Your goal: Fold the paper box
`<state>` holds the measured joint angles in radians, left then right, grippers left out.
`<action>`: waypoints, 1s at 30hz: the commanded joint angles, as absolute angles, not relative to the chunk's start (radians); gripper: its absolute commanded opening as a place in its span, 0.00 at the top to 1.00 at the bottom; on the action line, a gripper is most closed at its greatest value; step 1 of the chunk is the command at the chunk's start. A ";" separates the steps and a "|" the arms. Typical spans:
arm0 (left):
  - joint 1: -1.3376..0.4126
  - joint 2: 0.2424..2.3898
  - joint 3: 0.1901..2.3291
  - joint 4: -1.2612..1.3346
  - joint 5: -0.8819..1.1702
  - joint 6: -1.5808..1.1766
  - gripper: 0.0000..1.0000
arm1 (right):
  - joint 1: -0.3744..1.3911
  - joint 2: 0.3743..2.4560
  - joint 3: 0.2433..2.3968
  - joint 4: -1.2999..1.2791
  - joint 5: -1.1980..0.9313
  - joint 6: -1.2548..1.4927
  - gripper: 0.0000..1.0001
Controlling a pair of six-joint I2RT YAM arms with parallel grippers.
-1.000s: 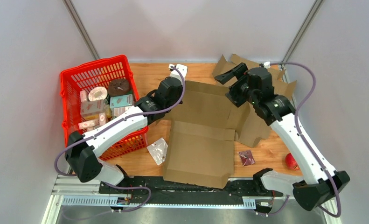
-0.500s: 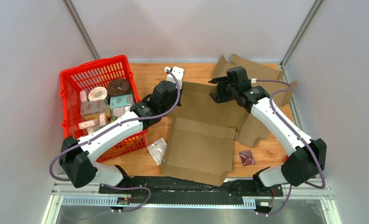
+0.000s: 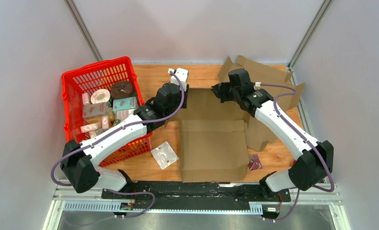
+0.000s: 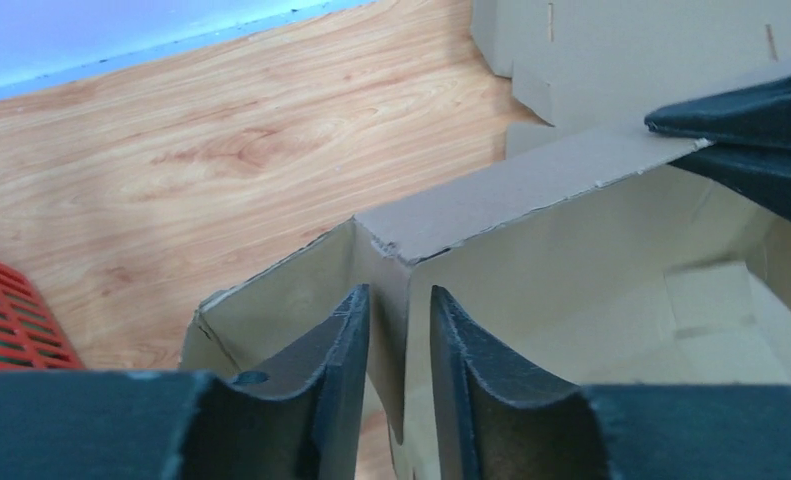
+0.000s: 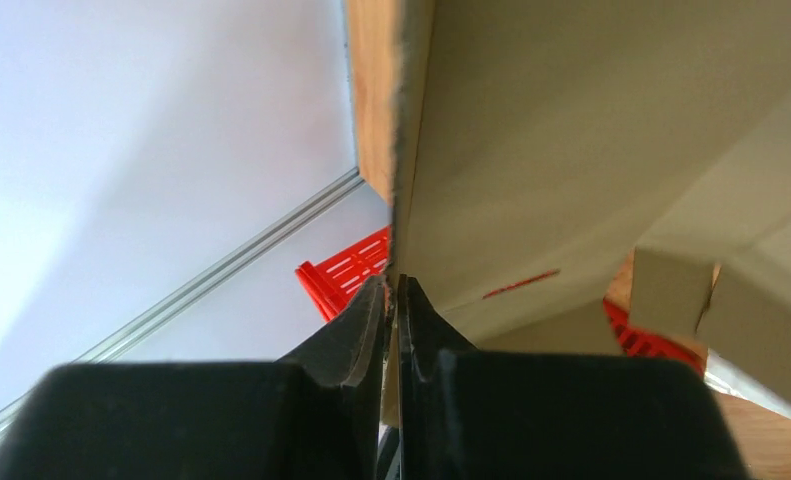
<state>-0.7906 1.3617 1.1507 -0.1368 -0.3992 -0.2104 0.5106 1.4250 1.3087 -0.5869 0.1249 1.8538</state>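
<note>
Creased brown cardboard box (image 3: 213,148); right gripper (image 5: 392,287) pinches its thin edge.

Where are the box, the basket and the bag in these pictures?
box (image 3: 213,151): top view, on its near flat panel.
basket (image 3: 96,67): top view, on its far rim.
bag (image 3: 162,154): top view, on its middle.

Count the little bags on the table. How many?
2. A clear bag lies left of the cardboard box. A dark red bag lies by the box's near right corner. Others may hide under the box.
</note>
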 commanded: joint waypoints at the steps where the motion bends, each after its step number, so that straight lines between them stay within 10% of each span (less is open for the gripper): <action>1: -0.767 1.342 1.195 -0.095 -0.344 -0.264 0.62 | 0.520 1.446 1.419 -0.577 0.198 1.806 0.91; 30: -0.577 1.258 1.207 -0.360 -0.313 -0.316 0.53 | 0.313 1.652 1.034 0.371 -0.089 1.408 1.00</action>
